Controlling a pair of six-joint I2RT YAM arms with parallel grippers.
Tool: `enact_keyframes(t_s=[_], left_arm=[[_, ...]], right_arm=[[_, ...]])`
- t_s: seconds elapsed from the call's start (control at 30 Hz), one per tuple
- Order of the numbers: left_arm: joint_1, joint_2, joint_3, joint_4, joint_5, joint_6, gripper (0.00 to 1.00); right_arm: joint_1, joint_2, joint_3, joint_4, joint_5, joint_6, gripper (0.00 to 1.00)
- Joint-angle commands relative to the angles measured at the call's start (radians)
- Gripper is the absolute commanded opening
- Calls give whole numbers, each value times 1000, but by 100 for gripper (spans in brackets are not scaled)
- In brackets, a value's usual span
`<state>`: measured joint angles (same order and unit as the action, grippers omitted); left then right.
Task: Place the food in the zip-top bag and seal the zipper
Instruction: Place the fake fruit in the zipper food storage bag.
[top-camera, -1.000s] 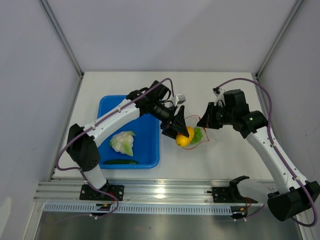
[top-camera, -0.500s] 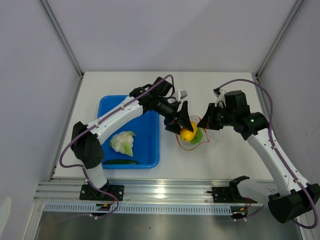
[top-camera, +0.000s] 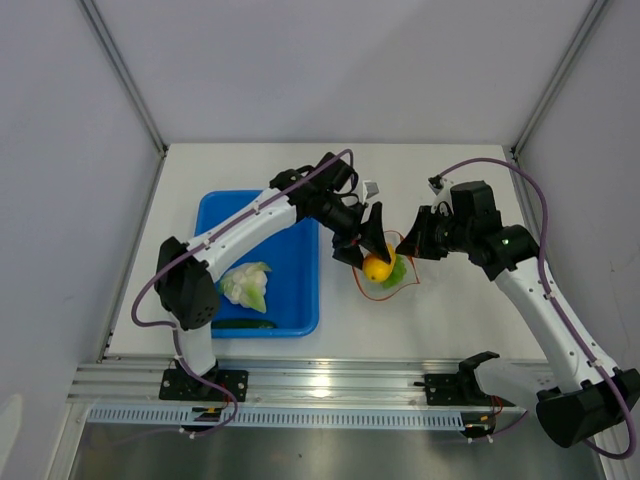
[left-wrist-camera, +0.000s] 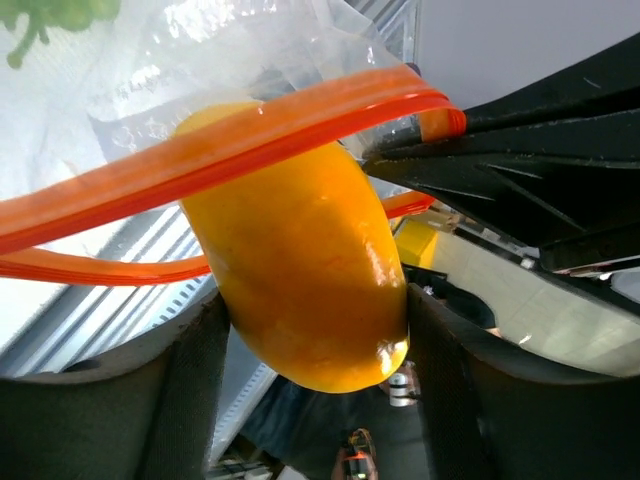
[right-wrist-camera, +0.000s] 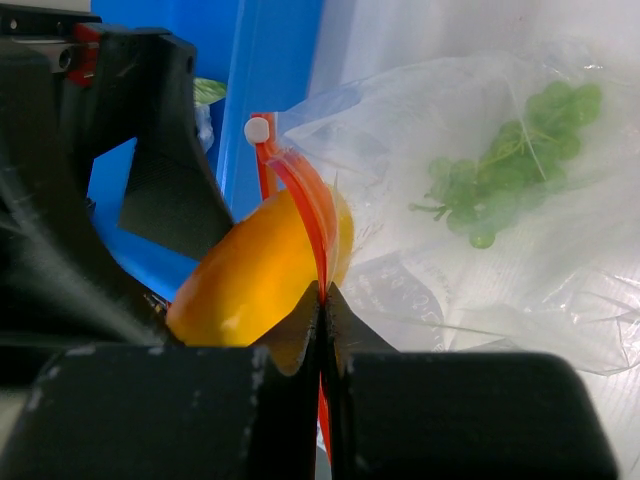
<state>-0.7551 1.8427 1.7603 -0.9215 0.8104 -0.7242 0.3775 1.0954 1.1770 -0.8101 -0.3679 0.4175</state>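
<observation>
Top external, fruit: the orange-yellow fruit is right at the mouth of the bag, above the white table just right of the blue tray.
Top external, left gripper: the left gripper is down on the fruit, jaws parted about as wide as the fruit and opening.
Top external, right gripper: the right gripper is at the bag's far edge and has hold of its rim.
Top external, waiting food: the cabbage and cucumber lie in the tray, and the grapes show green inside the bag.
Left wrist, fruit: it fills the view, glossy and smooth, held across its middle between the two dark fingers. Its nose is pushed between the two runs of the zipper.
Left wrist, handling: it looks hard, slick and probably light. A grip across the widest part suits it; an off-centre pinch could squirt it out.
Right wrist, grip: jaws fully closed, pinching the orange-red zipper between the tips.
Right wrist, bag: thin, crinkly, floppy film. Only the strip looks to have any stiffness, so the strip is the place to hold.
Right wrist, contents: grapes sit deep in the bag, and the fruit is partway through the mouth.
</observation>
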Motion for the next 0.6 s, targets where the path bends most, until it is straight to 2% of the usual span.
enact_keyframes(t_s=[0.0,0.57], left_arm=[[-9,1,59,-8,-16,25,99],[-9,-30,73,-49,-73,69,99]], right_arm=[[1,-26,3,19,-11,-5,0],[1,-28,3,17,-6,-5,0]])
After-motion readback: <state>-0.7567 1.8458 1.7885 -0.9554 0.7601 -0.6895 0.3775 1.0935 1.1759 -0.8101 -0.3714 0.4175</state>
